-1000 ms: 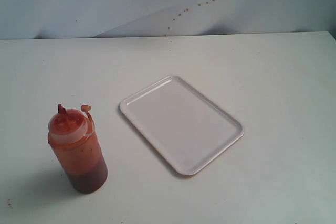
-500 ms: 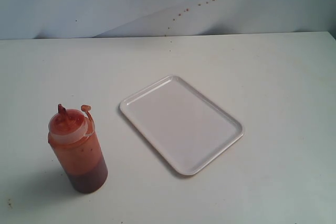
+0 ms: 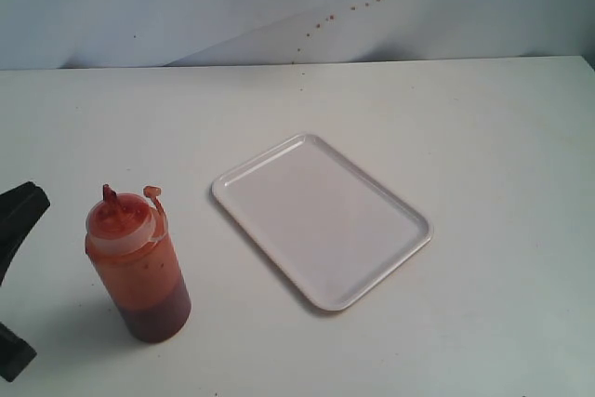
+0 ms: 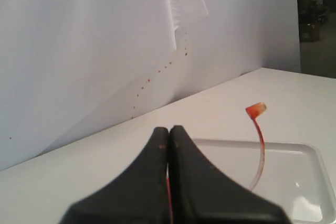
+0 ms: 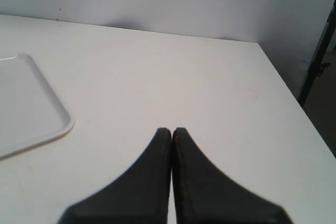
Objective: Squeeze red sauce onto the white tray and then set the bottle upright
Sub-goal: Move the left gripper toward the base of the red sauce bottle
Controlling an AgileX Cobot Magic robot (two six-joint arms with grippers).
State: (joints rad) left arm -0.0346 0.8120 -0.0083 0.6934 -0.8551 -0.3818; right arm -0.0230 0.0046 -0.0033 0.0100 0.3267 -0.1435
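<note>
The bottle point(image 3: 139, 271) stands upright at the table's front left, its translucent wall showing the orange-red sauce point(image 3: 149, 299). Its nozzle point(image 3: 109, 194) and tethered cap point(image 3: 153, 192) are smeared. The white tray point(image 3: 321, 218) lies to its right, turned at an angle, with a plain white surface. Black parts of my left arm point(image 3: 20, 209) show at the left edge beside the bottle. In the left wrist view my left gripper point(image 4: 169, 129) has its fingertips together, the cap point(image 4: 255, 109) and tray point(image 4: 294, 182) beyond it. My right gripper point(image 5: 171, 130) is shut over bare table, near the tray's corner point(image 5: 37, 124).
A white backdrop point(image 3: 186, 6) with small red spatters point(image 3: 325, 20) rises behind the white table point(image 3: 483, 137). The table's right edge point(image 5: 294, 103) runs close to my right gripper, with a dark stand point(image 5: 320, 61) beyond it.
Black parts of my left arm have come into the exterior view at the left edge, beside the bottle. Bottle and tray have not moved.
</note>
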